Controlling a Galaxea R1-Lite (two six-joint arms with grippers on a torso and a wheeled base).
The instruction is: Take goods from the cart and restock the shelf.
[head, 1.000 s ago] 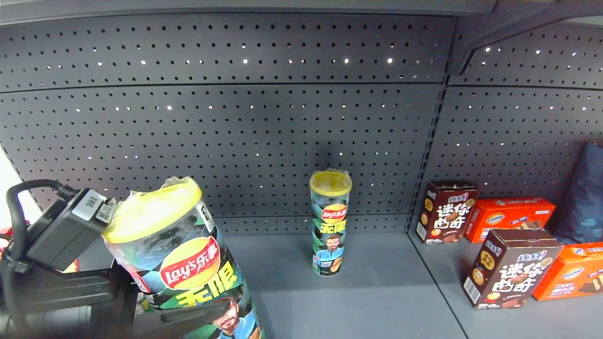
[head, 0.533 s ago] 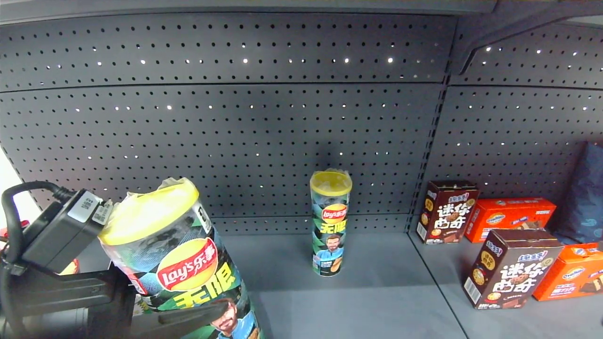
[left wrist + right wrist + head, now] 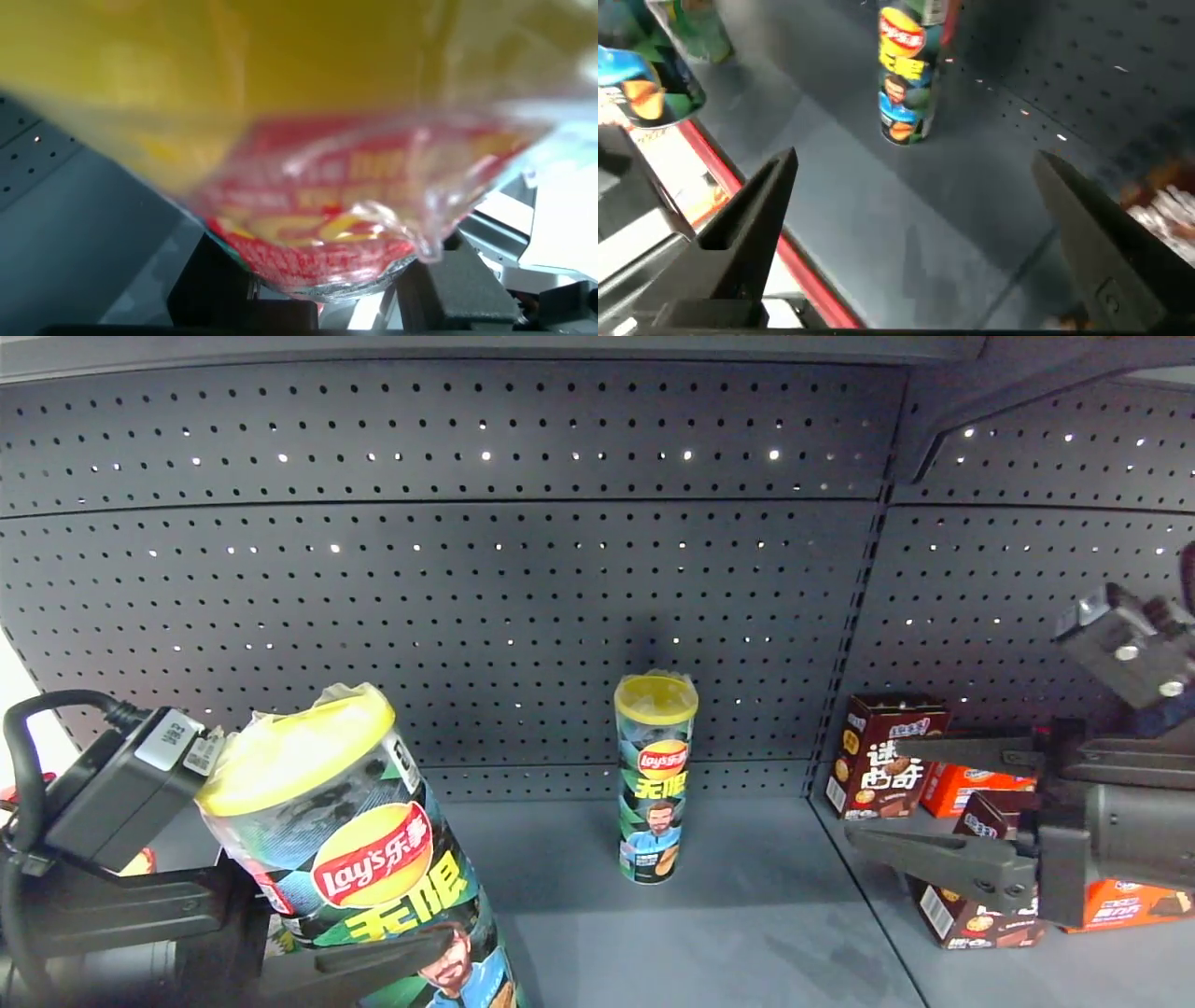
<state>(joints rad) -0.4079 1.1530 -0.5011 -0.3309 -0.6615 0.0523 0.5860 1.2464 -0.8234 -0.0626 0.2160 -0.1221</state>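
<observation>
Landmark: the can, upright on the shelf with its yellow lid on, standing close to the pegboard behind it.

Around it:
- Right of the can, past the pegboard's upright seam, a brown box stands at the back.
- A second brown box sits farther right of the can and nearer the shelf's front, partly hidden.
- Orange boxes lie right of the brown ones, also partly hidden.

In the way: your right claw hangs in front of those boxes, right of the can and apart from it.

Arms:
- The left arm is low, left of the can and nearer the camera. The left claw is clamped on the held can, one finger behind its lower body and one across the front.
- The held can is tilted, its lid leaning away from the landmark can. It is well apart from that can and off the shelf surface. In the left wrist view it presses right up to the lens as a blur.
- The right arm comes in from the right, roughly level, its fingers pointing toward the can. The jaws are spread wide and grip nothing.
- In the right wrist view the can stands beyond the right claw, lined up between the two fingers.
</observation>
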